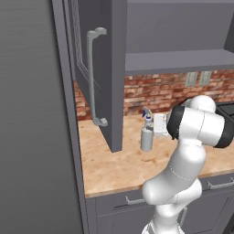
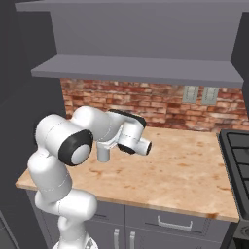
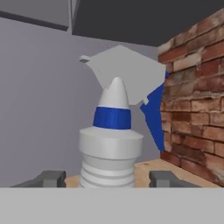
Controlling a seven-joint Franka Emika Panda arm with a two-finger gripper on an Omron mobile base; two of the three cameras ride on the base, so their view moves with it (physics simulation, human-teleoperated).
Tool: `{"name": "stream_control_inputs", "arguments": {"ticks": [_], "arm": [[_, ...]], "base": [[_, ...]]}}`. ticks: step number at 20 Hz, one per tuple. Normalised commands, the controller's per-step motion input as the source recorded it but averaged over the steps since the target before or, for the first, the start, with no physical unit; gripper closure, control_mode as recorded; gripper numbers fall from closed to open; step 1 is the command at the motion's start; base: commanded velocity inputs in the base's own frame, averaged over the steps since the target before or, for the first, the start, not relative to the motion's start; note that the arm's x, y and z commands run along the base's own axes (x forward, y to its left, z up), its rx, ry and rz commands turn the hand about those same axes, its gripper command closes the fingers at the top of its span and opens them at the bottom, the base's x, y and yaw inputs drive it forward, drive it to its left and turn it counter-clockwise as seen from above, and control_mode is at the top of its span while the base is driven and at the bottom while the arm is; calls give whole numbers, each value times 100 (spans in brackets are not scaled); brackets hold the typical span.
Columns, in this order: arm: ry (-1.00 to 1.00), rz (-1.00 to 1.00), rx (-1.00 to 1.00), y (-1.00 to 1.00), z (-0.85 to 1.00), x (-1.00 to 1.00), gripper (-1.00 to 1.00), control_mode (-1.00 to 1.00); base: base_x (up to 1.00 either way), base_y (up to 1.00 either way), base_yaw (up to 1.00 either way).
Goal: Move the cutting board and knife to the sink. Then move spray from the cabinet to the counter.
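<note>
The spray (image 1: 146, 137) stands upright on the counter (image 1: 119, 167), just right of the cabinet's open door (image 1: 98, 68). Up close, the spray (image 3: 111, 144) shows a pale grey body, a blue collar and a white trigger head. My gripper (image 3: 106, 178) is open around the bottle's neck, with a dark fingertip (image 3: 48, 178) on each side and a small gap between each one and the bottle. From the right, the arm covers most of the spray (image 2: 103, 154). The cutting board, the knife and the sink are out of view.
The cabinet's grey shelf (image 1: 178, 61) hangs over the counter, and its open door with the long bar handle (image 1: 93, 77) juts forward beside the bottle. A brick wall (image 2: 160, 109) with outlets runs behind. A black stove (image 2: 237, 155) borders the counter (image 2: 180, 170) on the right.
</note>
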Motion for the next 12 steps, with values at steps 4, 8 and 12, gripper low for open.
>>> {"name": "stream_control_inputs", "arguments": {"ticks": [4,8,12], "arm": [[-2,0,0,0,-10,-9,-100,-100],[-6,0,0,1,-9,-13,-100,-100],[-7,0,0,0,-6,-10,-100,-100]], "base": [[0,0,0],[0,0,0],[0,0,0]]}}
